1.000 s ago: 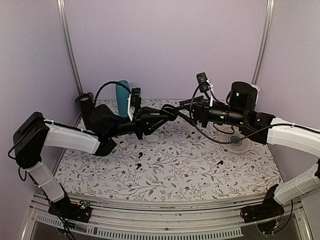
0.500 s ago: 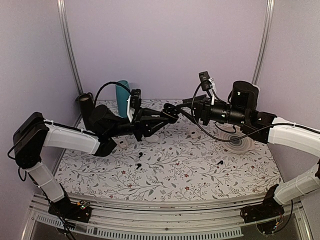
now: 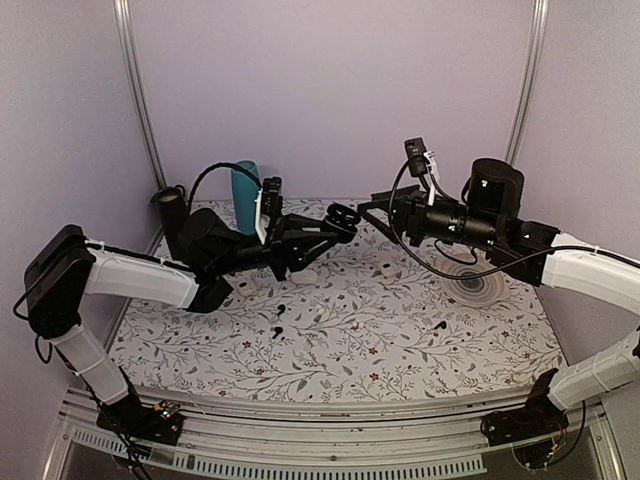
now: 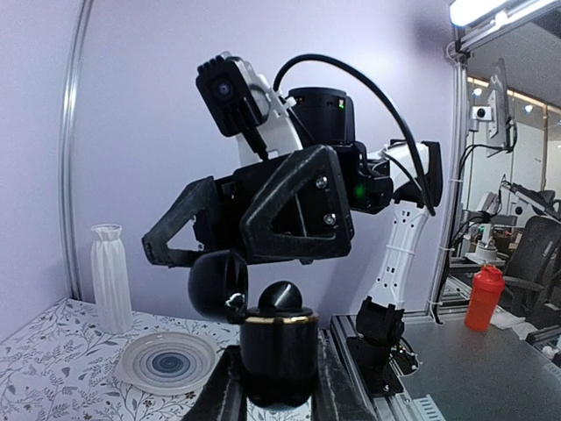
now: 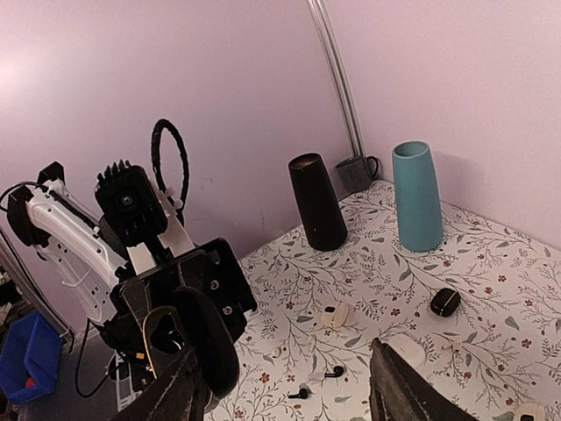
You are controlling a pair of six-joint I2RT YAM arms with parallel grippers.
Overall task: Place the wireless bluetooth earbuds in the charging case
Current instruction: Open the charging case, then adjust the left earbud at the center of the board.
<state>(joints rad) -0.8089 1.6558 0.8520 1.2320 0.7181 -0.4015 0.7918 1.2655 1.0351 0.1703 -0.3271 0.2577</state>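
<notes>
Above the floral table point(image 3: 400, 350), the left claw point(image 3: 338, 222) is clamped tight on the case point(image 4: 279, 346), glossy black with its lid open. The right claw point(image 3: 372, 203), jaws apart and empty, faces the case closely. Tiny black earbuds point(image 3: 279, 330) lie on the table below.

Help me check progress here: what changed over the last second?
The right end effector drew back to the right, away from the case, jaws open and empty. The left end effector stayed shut on the case, barely shifting. The loose earbuds did not move.
</notes>
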